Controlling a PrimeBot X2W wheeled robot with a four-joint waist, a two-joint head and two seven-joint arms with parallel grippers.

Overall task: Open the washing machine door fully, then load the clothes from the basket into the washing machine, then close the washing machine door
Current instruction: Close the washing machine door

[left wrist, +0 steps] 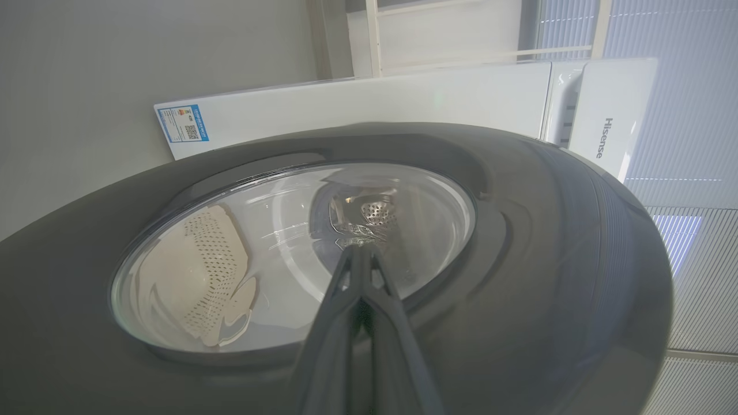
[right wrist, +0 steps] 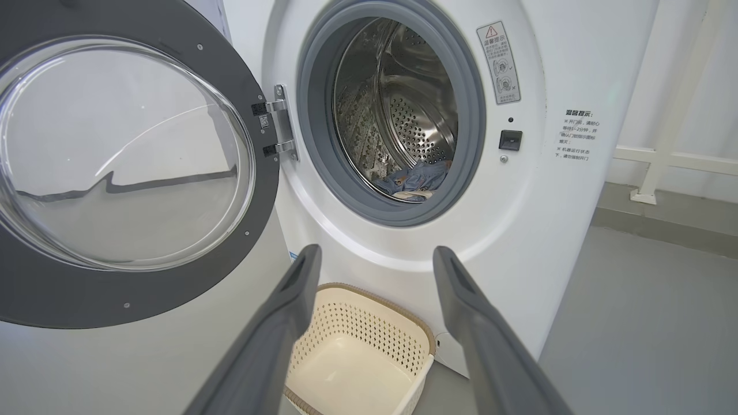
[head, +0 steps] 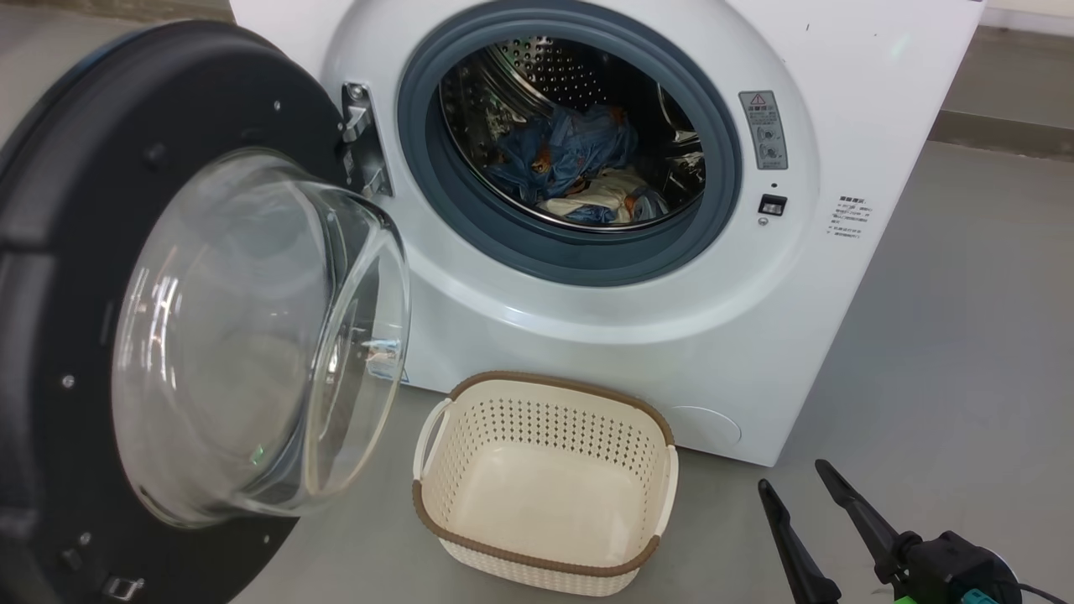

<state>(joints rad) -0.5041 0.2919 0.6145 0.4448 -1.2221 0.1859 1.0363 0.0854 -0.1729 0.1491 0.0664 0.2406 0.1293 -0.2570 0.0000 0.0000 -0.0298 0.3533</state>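
Door (head: 75, 252) wide open, clothes (head: 570, 159) in the drum (head: 545, 75). Left gripper (left wrist: 360, 249) pressed together at the door, right gripper (head: 793, 475) spread near the basket (head: 545, 419).

The washing machine door (head: 235, 335) ran off the head view's left and bottom edges, and the bottom edge also cut the body of the right gripper (head: 792, 474). In the right wrist view the lip of the gasket (right wrist: 398, 214) hid most of the clothes (right wrist: 418, 176). The print on the warning label (head: 763, 130) was too small to read.
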